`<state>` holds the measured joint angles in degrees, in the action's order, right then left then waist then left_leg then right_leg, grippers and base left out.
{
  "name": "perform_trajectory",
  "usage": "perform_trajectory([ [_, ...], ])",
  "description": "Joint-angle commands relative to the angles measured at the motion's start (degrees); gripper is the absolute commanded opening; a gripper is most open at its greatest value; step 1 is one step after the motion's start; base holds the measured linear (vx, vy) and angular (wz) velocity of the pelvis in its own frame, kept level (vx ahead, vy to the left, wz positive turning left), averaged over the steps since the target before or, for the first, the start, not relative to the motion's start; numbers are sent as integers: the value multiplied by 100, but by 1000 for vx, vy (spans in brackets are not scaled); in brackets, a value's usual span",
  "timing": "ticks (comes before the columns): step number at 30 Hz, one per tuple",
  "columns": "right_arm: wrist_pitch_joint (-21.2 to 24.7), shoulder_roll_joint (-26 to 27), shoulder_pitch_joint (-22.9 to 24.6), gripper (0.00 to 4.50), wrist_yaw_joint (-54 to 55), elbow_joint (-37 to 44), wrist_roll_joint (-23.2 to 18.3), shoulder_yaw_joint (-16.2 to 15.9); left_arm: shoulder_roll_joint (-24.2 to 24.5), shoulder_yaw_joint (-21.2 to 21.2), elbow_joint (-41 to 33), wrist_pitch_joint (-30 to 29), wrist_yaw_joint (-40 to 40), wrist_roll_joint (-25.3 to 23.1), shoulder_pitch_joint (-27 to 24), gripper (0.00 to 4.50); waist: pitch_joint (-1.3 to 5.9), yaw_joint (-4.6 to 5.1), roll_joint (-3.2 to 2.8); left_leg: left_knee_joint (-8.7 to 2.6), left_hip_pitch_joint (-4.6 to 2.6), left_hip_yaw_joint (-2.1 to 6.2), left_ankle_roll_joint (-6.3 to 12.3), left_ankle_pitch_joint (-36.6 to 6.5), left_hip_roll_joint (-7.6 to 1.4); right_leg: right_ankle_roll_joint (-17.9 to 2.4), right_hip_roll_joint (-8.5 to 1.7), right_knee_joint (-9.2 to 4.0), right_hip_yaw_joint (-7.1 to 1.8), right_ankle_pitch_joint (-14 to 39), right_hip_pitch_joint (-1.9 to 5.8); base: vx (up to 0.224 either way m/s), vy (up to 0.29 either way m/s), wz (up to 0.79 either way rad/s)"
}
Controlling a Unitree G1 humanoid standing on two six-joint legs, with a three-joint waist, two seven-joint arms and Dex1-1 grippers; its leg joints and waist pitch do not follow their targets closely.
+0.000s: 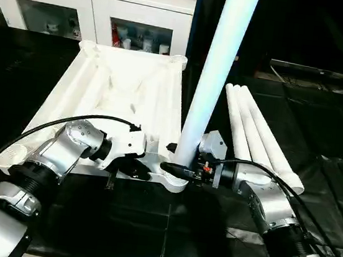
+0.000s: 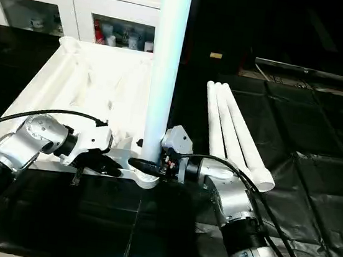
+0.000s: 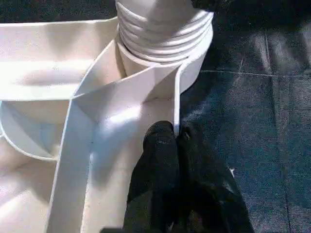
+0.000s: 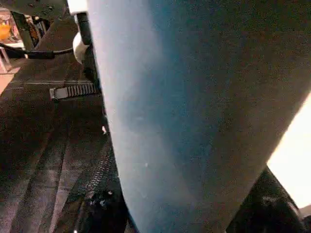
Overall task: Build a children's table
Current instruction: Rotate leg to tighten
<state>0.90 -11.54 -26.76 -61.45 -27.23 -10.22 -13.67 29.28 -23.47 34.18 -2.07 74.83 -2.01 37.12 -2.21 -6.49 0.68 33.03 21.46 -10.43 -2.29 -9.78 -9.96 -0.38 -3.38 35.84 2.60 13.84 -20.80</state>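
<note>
2 claws (image 1: 147, 174) (image 1: 176, 168), 1 upright leg (image 1: 220, 65), seemingly 3 loose legs (image 1: 261, 136)

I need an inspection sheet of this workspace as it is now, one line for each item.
Surface: black sheet, creased, covers the work area.
Job's things: table top lies underside up; one leg stands upright in its near corner socket; three spare legs lie side by side to the right.
Clutter: nothing seen.
Grippers: left tool shut on the top's edge rib; right tool closed around the upright leg's base.
Cables: black cable loops over the left forearm.
Surroundings: white glass-door cabinet behind.
</note>
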Motion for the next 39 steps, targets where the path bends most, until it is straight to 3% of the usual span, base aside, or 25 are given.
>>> perform_trajectory([
  [1,309,223,281,195,-420,-278,123,-575,33,98,97,-117,-311,-205,111,0,265,16,-68,-445,-151,152,-120,-1519,-405,-1353,-571,-433,-296,477,113,0,0,0],
  [7,297,434,292,195,139,-416,111,-322,133,329,-161,-554,-537,-51,-132,0,244,36,-81,-480,-163,164,-191,-1702,-415,-1317,-587,-466,-310,877,85,0,0,0],
  [9,227,599,314,195,705,-584,162,-117,242,560,-683,-1141,-812,29,-443,0,248,84,-64,-513,-146,184,-270,-1777,-429,-1333,-598,-437,-307,951,100,0,0,0],
  [11,131,772,280,195,1356,-821,264,69,227,861,-1276,-1840,-1192,157,-784,0,210,153,-65,-529,-135,192,-291,-1952,-412,-1303,-599,-478,-313,1329,78,0,0,0],
  [12,132,832,250,195,1523,-907,265,132,193,956,-1461,-2057,-1322,196,-886,0,192,186,-34,-535,-125,200,-296,-2038,-395,-1235,-591,-513,-309,1680,70,0,0,0],
  [13,149,884,223,195,1637,-976,254,182,161,1033,-1615,-2244,-1426,227,-971,0,189,209,-54,-541,-120,214,-323,-2081,-384,-1156,-593,-534,-311,1951,69,0,0,0],
  [14,108,987,105,195,1967,-1205,336,241,57,1192,-1992,-2654,-1669,253,-1166,0,186,245,-25,-557,-87,232,-333,-2039,-389,-1110,-587,-520,-304,2004,80,0,0,0],
  [15,76,1050,16,195,2157,-1352,375,280,-28,1279,-2203,-2893,-1814,252,-1265,0,185,263,-38,-563,-100,235,-353,-2079,-393,-1116,-579,-523,-302,2012,65,0,0,0],
  [16,40,1117,-88,195,2359,-1516,413,324,-127,1372,-2425,-3154,-1972,246,-1364,0,166,312,-7,-547,-109,228,-332,-2161,-381,-1140,-570,-548,-307,2074,34,0,0,0],
  [18,34,1198,-220,195,2567,-1688,435,373,-266,1436,-2668,-3399,-2120,219,-1462,0,170,307,-27,-518,-151,213,-308,-2204,-370,-1133,-572,-583,-328,2151,-2,0,0,0],
  [20,35,1371,-491,195,2947,-2015,487,441,-547,1474,-3155,-3848,-2433,145,-1647,0,161,326,39,-517,-150,206,-252,-2143,-377,-1133,-550,-581,-331,2056,-11,0,0,0],
  [23,69,1467,-643,195,3086,-2201,547,415,-753,1421,-3386,-4123,-2754,168,-1699,0,170,332,55,-513,-142,194,-222,-2078,-371,-1097,-533,-571,-334,1911,-8,0,0,0],
  [29,36,1477,-675,195,3084,-2347,599,403,-746,1270,-3291,-4040,-2927,40,-1625,0,188,327,64,-522,-123,184,-171,-1929,-356,-1059,-501,-555,-325,1415,19,0,0,0],
  [33,-8,1498,-730,195,3093,-2578,448,610,-733,1232,-3213,-4015,-3014,-44,-1512,0,164,318,59,-522,-146,193,-209,-2157,-356,-955,-526,-611,-333,1941,-11,0,0,0],
  [34,-8,1498,-730,230,3093,-2578,448,610,-733,1232,-3213,-4015,-3014,-44,-1512,0,162,315,45,-524,-153,199,-224,-2207,-358,-940,-528,-616,-335,2010,-21,0,0,0],
  [35,-2,1512,-735,230,3085,-2589,404,658,-721,1220,-3200,-3960,-2998,-49,-1502,0,161,322,51,-533,-150,210,-260,-2271,-365,-927,-525,-617,-331,2069,-27,0,0,0],
  [36,-21,1522,-743,251,3063,-2604,388,673,-695,1190,-3199,-3916,-2987,-36,-1494,0,165,323,14,-536,-159,215,-287,-2335,-362,-924,-519,-615,-334,2051,-36,0,0,0],
  [39,-53,1528,-734,269,3044,-2601,337,725,-646,1131,-3113,-3758,-2965,-23,-1451,0,171,329,28,-545,-156,216,-306,-2362,-366,-957,-507,-602,-332,1897,-37,0,0,0],
])
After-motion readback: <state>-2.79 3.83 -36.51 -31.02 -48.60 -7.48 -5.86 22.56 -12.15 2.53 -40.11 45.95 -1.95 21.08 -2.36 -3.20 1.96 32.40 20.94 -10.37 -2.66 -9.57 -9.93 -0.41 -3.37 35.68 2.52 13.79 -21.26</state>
